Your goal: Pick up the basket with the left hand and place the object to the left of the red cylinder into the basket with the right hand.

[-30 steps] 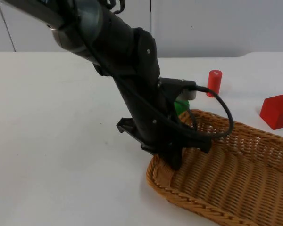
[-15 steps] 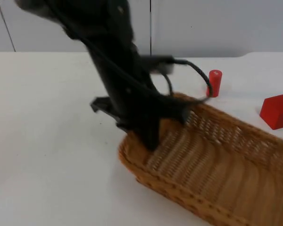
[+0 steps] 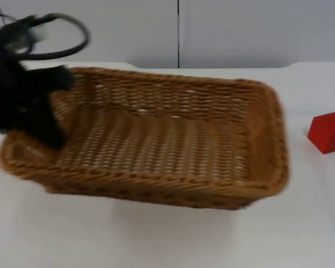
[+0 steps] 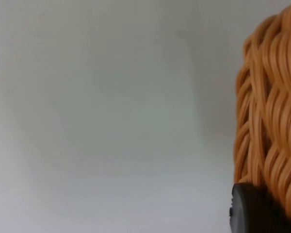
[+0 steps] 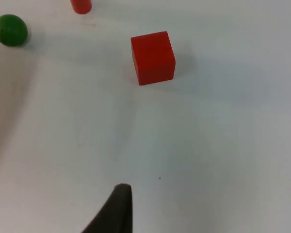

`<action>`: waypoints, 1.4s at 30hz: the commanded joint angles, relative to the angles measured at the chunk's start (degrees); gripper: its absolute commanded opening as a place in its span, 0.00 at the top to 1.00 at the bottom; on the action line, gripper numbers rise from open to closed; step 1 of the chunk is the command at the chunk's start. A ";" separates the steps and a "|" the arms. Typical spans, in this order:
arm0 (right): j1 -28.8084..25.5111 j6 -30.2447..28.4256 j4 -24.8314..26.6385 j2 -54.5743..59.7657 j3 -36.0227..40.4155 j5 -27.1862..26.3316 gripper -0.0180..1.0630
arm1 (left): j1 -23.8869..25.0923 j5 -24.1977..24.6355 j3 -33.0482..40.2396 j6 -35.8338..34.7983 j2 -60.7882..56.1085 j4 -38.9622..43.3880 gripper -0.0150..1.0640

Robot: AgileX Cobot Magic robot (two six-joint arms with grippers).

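Left gripper (image 3: 47,125) has its jaws clamped on the rim of the woven wicker basket (image 3: 156,145) at its 9 o'clock end, basket lifted off the white worktop (image 3: 156,240). Step one looks done.

Right gripper (image 5: 117,213) waits; can't tell its jaws. Next, I'd say: grab the green ball (image 5: 10,30), just beside the red cylinder (image 5: 81,5), at 10 o'clock from the red cube (image 5: 153,57).

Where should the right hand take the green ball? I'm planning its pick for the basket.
Across the green ball's widest part, from straight above, is probably best. It is round, so fingers set off-centre could slip. It sits apart from the red cylinder and red cube, leaving room either side.
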 commanded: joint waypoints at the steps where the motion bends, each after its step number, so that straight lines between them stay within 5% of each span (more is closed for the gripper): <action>1: -0.48 0.03 0.48 -0.23 -0.29 -0.04 0.01 | 4.37 0.28 3.53 2.39 -2.45 -3.03 0.99; 9: 0.16 0.03 2.02 -0.23 -0.29 -0.26 0.01 | 20.36 -2.28 11.64 10.69 -3.14 -13.37 0.99; 14: 2.65 -3.94 4.31 -0.23 -0.29 -0.26 0.01 | 24.66 -5.98 11.95 10.59 -3.14 -14.26 0.99; 26: 13.29 -7.27 4.92 2.86 -0.29 -3.24 0.01 | 25.71 -10.82 11.95 9.96 -3.14 -15.73 0.99; 34: 23.93 -7.46 4.31 18.38 -0.29 -15.50 0.04 | 25.71 -10.82 11.95 9.60 -3.14 -14.84 0.99; 42: 24.46 -8.38 4.31 39.90 -9.18 -27.15 0.07 | 25.71 -10.71 11.95 8.22 -3.14 -12.30 0.99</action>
